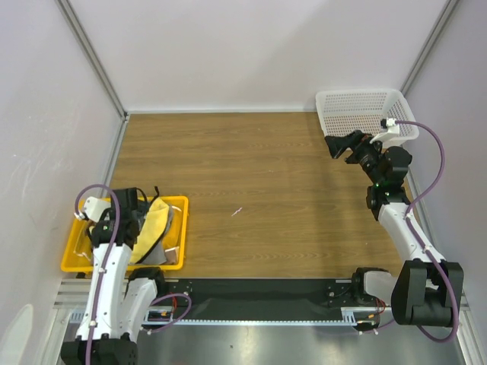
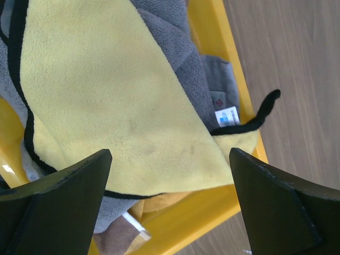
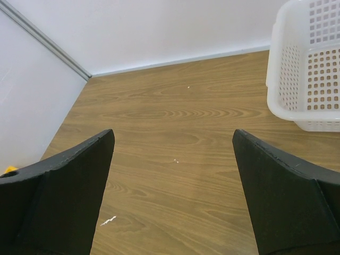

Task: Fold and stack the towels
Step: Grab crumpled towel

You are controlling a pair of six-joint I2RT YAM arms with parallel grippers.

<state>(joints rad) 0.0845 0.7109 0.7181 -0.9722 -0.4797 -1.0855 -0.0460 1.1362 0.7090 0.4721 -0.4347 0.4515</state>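
Left gripper: fingers wide apart, hanging over the yellow tray, right above the yellow towel; cannot tell if touching the cloth.
Right gripper: fingers wide apart, raised over the far-right part of the counter, just beside the white mesh basket.
Yellow towel: top of the pile in the tray, rumpled, black trim along the edges.
Black loop: at the yellow towel's corner, sticking out past the tray rim over the counter.
Grey towel: in the tray, under the yellow towel, white label showing at its edge.
Orange-brown cloth: peeking from under the pile inside the tray; print too hidden to tell.
Tray position: near-left corner of the counter, beside the left arm's base.
Basket position: far-right corner of the counter, against the back wall.
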